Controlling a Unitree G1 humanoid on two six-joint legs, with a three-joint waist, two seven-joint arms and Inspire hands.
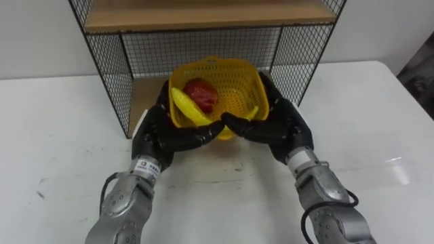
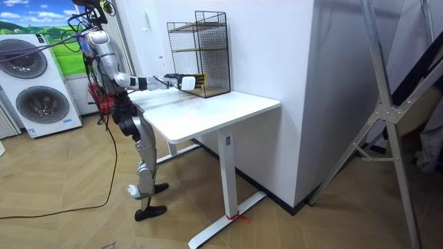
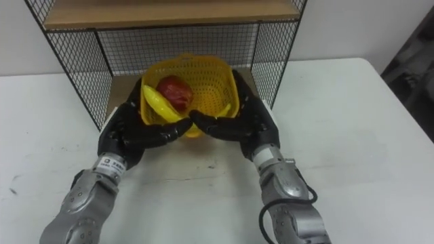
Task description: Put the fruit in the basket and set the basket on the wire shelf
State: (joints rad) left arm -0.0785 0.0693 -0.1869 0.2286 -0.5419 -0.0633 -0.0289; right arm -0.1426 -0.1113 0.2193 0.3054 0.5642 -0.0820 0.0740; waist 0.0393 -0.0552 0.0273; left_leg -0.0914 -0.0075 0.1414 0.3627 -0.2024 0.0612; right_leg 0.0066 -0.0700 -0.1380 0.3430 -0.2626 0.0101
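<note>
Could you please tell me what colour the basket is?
The basket is yellow, clearest in the left eye view.

The white tabletop (image 1: 380, 122) carries a black wire shelf (image 1: 149, 51) with wooden boards. The shelf stands at the tabletop's far edge, close against the wall (image 1: 41, 34).

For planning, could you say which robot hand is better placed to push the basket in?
Neither alone: the left robot hand and right robot hand cup opposite sides of the yellow basket at the wire shelf.
</note>
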